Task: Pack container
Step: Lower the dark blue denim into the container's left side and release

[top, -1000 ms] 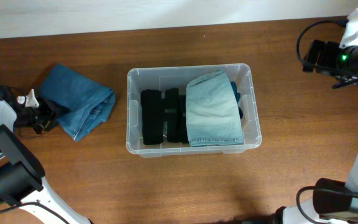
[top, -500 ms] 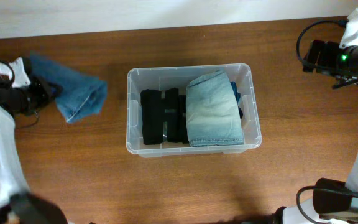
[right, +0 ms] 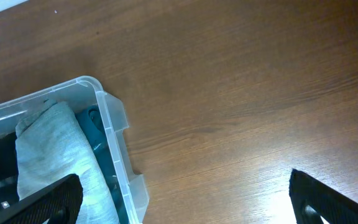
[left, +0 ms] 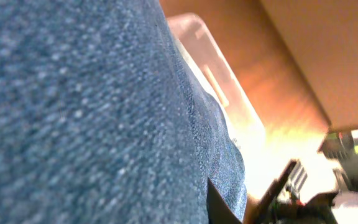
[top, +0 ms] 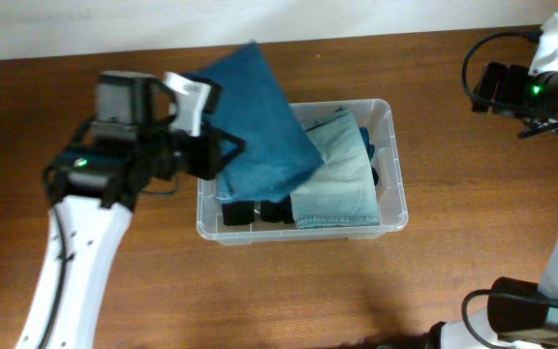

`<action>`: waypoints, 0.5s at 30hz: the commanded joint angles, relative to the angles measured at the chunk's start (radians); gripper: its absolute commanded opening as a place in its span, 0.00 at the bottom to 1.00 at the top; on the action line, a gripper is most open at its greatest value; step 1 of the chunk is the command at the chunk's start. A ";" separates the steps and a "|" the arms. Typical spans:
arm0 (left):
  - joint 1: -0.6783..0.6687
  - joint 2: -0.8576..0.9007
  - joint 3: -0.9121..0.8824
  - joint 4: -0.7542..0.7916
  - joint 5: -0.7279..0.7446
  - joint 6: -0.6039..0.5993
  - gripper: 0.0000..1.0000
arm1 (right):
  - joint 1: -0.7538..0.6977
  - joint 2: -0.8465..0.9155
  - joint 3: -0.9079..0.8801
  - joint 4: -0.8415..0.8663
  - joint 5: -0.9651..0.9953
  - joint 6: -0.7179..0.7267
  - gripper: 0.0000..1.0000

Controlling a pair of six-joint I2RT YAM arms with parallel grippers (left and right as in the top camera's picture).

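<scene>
1. Container (top: 303, 231), a clear plastic tub with a rim and rounded corners, sits mid-table (top: 289, 291). Your left pincer (top: 223, 150) is clamped on a folded dark-blue denim garment (top: 260, 121), held over the tub's left half.
2. The step in hand looks like the carry-over, with the garment up in the air and not yet set down. Inside, a pale washed denim piece (top: 342, 179) fills the right side. Black folded items (top: 245, 211) stand on the left, partly hidden under the hanging cloth.
3. Your next move likely calls for lowering the denim onto the black stack, inside the rim, then letting go. The cloth overhangs the back-left wall, so a corner could drape outside.
4. The denim reads as thick, soft and pebbly-woven, and it fills just over half of the left wrist view. Expect it to sag rather than hold its fold. The tub walls look smooth, thin and stiff.
5. Off at the far right of the table, the right pincer (right: 185, 205) waits well apart from the tub. Its fingers are spread wide with nothing between them.
</scene>
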 commanded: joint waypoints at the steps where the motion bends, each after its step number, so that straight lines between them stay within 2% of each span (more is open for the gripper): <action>1: -0.048 0.054 0.023 0.011 0.019 0.056 0.01 | -0.003 0.004 -0.003 0.000 -0.002 0.005 0.99; 10: -0.086 0.248 0.023 -0.116 0.026 0.153 0.01 | -0.004 0.004 -0.003 0.000 -0.002 0.005 0.99; 15: -0.061 0.290 0.023 -0.166 -0.004 0.214 0.01 | -0.004 0.004 -0.003 0.000 -0.002 0.005 0.98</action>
